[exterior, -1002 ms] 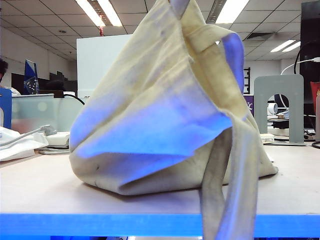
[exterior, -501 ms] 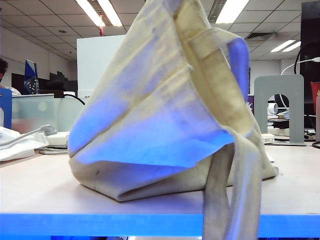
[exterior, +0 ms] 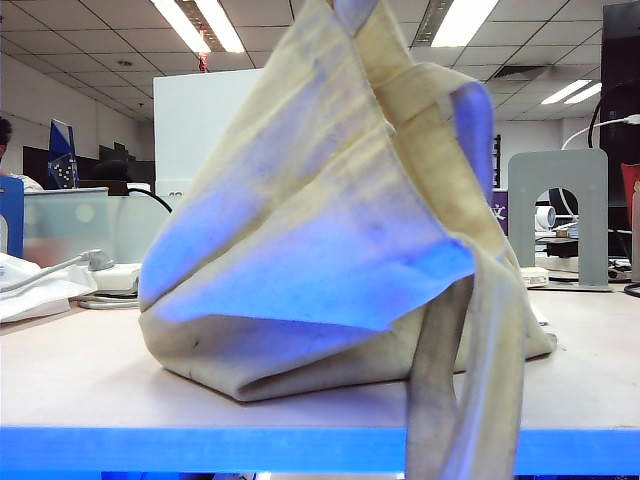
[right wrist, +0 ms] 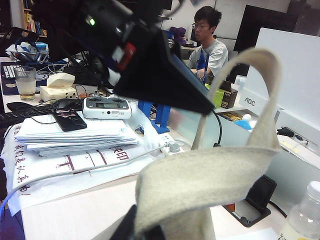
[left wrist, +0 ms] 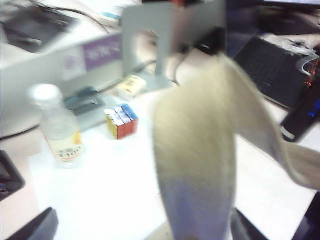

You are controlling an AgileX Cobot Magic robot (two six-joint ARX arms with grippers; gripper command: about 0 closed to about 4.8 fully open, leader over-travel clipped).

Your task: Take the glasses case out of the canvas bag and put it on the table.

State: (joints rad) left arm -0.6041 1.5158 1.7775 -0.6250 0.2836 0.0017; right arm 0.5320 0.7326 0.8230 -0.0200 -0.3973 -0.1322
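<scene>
My right hand [right wrist: 145,232] stays pinched shut on the canvas bag [exterior: 320,250], holding its mouth up at twelve o'clock. My left hand [left wrist: 140,227] gapes wide, empty (the glasses case is hidden, presumably inside). I should descend straight in, slowly, over the bench [exterior: 80,390].

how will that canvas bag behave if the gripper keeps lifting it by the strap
Likely floppy: the canvas bag folds and sags where it meets the table. Its strap drapes limp over the shut right gripper, so it may slump. The left gripper is open.
</scene>
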